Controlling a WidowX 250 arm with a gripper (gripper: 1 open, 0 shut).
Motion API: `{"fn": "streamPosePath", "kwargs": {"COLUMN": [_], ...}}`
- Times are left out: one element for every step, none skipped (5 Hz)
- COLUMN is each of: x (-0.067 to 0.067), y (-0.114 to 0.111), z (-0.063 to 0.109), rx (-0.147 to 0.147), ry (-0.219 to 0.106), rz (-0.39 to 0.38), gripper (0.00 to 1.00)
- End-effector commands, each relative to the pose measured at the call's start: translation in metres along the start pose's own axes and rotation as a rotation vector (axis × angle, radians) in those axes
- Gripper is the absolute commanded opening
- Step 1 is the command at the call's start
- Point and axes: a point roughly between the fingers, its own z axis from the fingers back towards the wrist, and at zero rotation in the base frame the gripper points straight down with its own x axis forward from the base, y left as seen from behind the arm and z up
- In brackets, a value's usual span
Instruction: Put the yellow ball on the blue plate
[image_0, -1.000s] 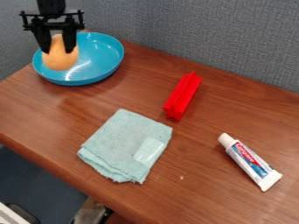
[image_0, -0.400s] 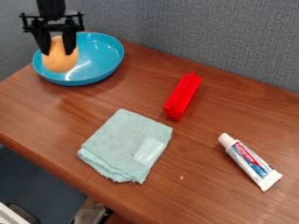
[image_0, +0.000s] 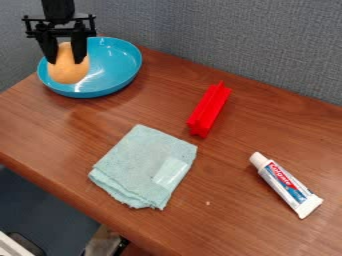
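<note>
Ball (image_0: 63, 66) and plate (image_0: 118, 62) are already together at about ten o'clock on the table (image_0: 80, 130): the orange-yellow ball sits low over the left part of the turquoise dish, inside its rim, though whether it rests on the dish floor or hangs just above it cannot be told. The gripper (image_0: 63, 62) points straight down with its two dark fingers (image_0: 80, 48) clamped on either side of the ball, so the carry looks finished, and what remains, by my reading, is to let go and lift clear. Compared with the earlier frames, ball and fingers have come down slightly, while the dish sits in the same spot. Outward from the plate, a red block (image_0: 209, 108) lies near the centre, a pale teal cloth (image_0: 143, 165) at six o'clock, and a toothpaste tube (image_0: 286, 184) at four o'clock, all well apart from the dish.
</note>
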Motion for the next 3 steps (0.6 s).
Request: {"fn": "streamPosePath", "kwargs": {"x": [-0.0017, -0.0011, -0.0007], "y": [0.0026, 0.0018, 0.0008], "z": [0.0239, 0.0241, 0.0242], "rx": [0.009, 0.009, 0.010], "ry": [-0.063, -0.062, -0.061], "rz": [0.008, 0.010, 0.012], "gripper": [0.00, 0.00, 0.00]}}
